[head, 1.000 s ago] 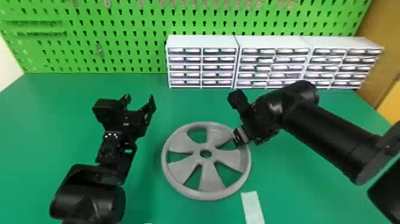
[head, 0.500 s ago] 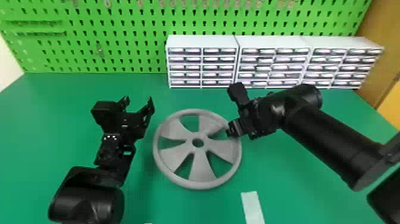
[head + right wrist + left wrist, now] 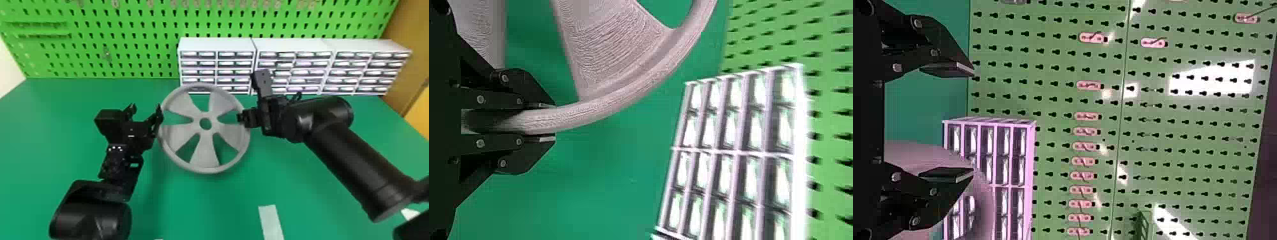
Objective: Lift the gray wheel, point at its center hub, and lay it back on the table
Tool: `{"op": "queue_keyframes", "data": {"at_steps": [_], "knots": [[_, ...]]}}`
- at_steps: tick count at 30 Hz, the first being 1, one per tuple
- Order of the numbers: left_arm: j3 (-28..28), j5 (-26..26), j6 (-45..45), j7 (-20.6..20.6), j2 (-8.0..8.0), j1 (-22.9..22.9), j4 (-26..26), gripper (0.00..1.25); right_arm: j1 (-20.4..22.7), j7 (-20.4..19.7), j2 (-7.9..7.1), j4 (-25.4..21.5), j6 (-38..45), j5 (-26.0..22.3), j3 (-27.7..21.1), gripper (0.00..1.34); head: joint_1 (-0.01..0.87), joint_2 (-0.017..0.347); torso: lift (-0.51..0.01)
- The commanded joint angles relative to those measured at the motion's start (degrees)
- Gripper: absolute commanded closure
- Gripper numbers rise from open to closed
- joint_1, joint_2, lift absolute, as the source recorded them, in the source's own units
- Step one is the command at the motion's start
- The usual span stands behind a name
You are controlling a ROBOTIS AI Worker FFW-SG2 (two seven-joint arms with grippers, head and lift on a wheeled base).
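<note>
Gray wheel (image 3: 205, 150) lift
My right gripper (image 3: 549, 122) pinches its rim (image 3: 589, 111); left gripper (image 3: 973, 121), spread beside it, should next indicate the hub (image 3: 214, 123).

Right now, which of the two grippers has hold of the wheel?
The right gripper: its fingers are shut on the rim of the wheel, while the left gripper has its fingers open, gripping nothing.

Wht drawer cabs (image 3: 295, 45) by grn pegboard (image 3: 134, 51), wht strip (image 3: 270, 221) nr front.
</note>
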Motion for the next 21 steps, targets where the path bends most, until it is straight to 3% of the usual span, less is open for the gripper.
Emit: {"op": "queue_keyframes", "data": {"at_steps": [1,12,21], "knots": [[0.10,0.00,0.01,0.00,0.00,0.16,-0.03,0.53,1.72,0.00,0.22,-0.86,-4.30,0.68,-2.17,1.29,0.692,0.048,-0.096],[0.01,0.00,0.01,0.00,0.00,0.16,-0.03,0.53,4.98,-0.09,0.75,-1.39,-19.77,1.30,-2.26,1.30,0.692,0.048,-0.096],[-0.25,0.27,0.01,0.00,0.00,0.16,-0.21,0.54,7.26,-2.11,1.27,-4.20,-25.92,6.75,-2.17,1.30,0.692,0.048,-0.096]]}}
